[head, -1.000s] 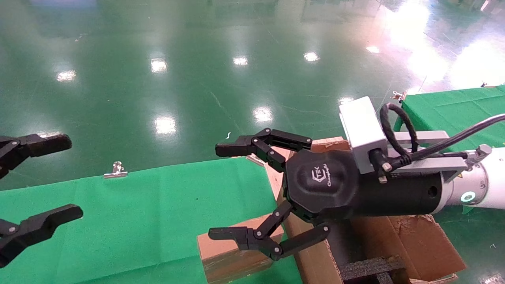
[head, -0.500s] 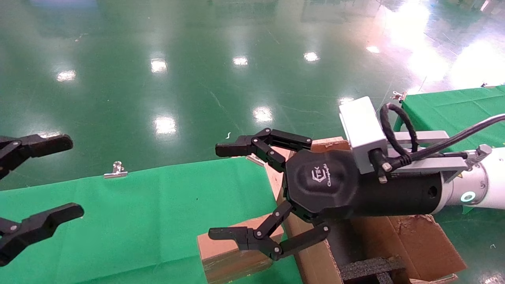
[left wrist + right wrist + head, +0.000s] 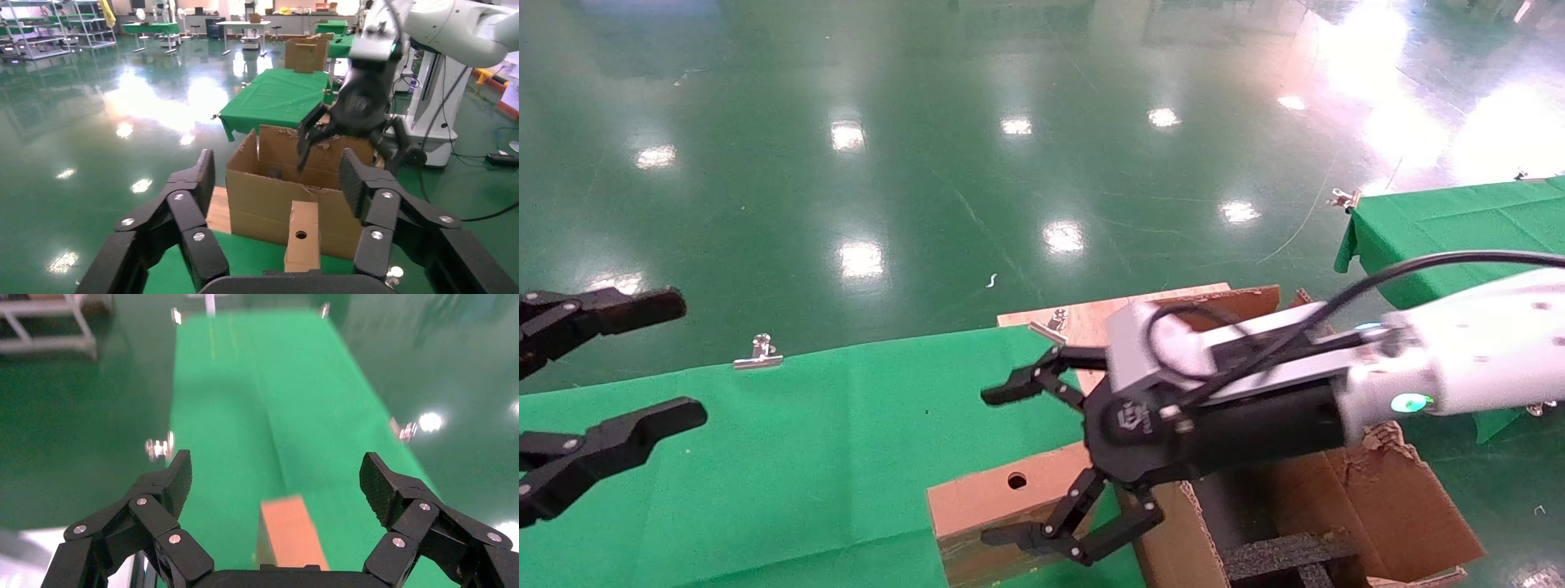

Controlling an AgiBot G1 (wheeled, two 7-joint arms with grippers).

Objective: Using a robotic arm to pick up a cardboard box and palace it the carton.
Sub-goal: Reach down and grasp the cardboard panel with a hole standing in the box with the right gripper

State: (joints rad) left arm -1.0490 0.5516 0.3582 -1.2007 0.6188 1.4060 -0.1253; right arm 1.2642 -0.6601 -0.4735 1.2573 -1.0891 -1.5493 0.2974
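The small brown cardboard box [image 3: 989, 496] [image 3: 302, 242] [image 3: 291, 534] lies on the green cloth, its round hole facing up, close against the carton's side. The robotic arm's right gripper [image 3: 999, 466] [image 3: 276, 476] hangs open just above the box, one finger on either side of it, not touching. The large carton [image 3: 1377, 506] [image 3: 266, 199] stands at the right with ragged flaps and black foam [image 3: 1287, 551] inside. My left gripper [image 3: 674, 359] [image 3: 278, 177] is open and empty at the far left, pointing toward the box.
The green cloth table [image 3: 805, 433] stretches left of the box, with a metal clip [image 3: 758, 353] on its far edge. A wooden board [image 3: 1107, 314] lies behind the carton. A second green-covered table [image 3: 1442, 216] stands at the far right. Shiny green floor lies beyond.
The right gripper has dropped and tilted down toward the box, still open, uncovering the hole in its top. The left gripper has started closing.
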